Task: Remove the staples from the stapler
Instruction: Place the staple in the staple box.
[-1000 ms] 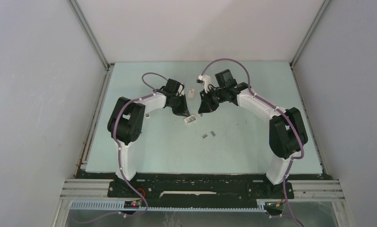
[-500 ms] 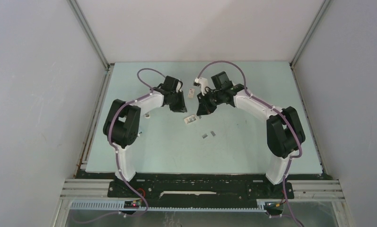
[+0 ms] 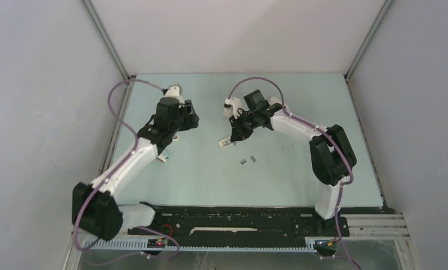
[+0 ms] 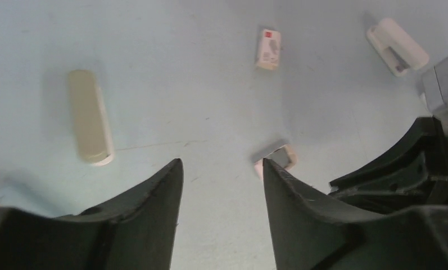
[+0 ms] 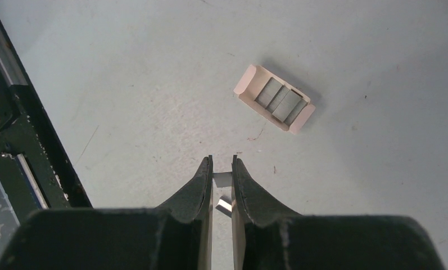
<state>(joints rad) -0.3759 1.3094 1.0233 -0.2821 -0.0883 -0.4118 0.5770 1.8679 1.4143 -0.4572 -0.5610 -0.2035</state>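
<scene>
The right tool is nearly closed on a short strip of staples, pinched between its fingertips above the desk, near a small open tray. The left tool stands open, holding nothing.

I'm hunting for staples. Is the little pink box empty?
No, grey staple strips lie side by side inside the open box.

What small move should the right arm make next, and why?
Probably lower the right end effector toward the table and open it: it seems to pinch a small staple strip above the surface, and the open box lies a little ahead.
</scene>
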